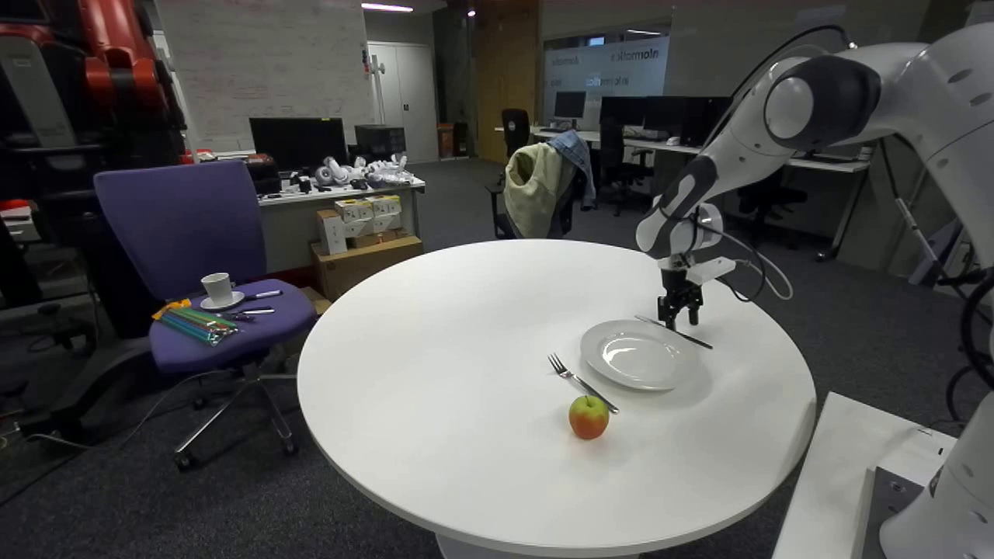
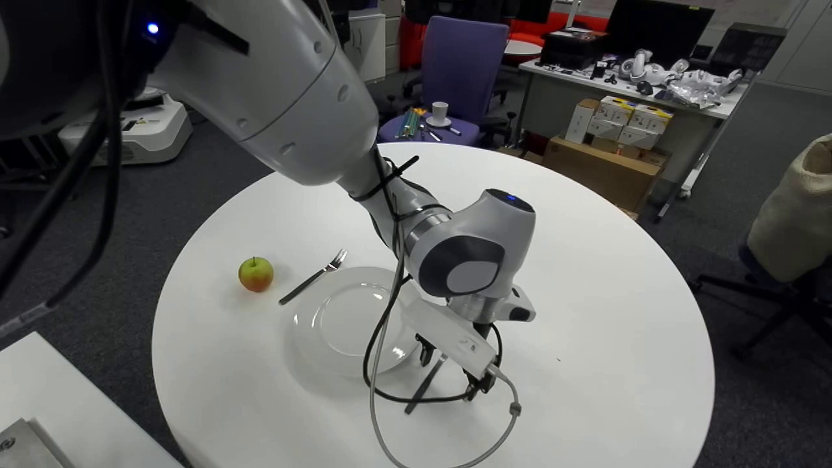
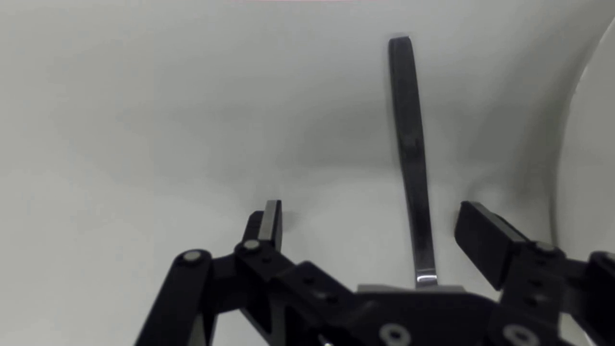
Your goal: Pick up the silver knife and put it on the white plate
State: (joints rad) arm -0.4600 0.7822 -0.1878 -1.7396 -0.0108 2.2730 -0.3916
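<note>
Though probably partly behind the tool [image 3: 373,211] in wrist view, silver knife [image 3: 413,154] between its wide-apart fingers [image 3: 483,235].

Right of wrist-view centre, you have the thin silver metal knife [image 3: 412,154], left of the round white plate [image 3: 590,168].

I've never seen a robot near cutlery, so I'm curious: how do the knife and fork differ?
The fork ends in prongs, while the knife is a narrow strip showing none. The knife lies between the robot's spread fingers in the wrist view; the fork lies away from them, on the opposite side of the plate. Both look like metal and lie on the table.
</note>
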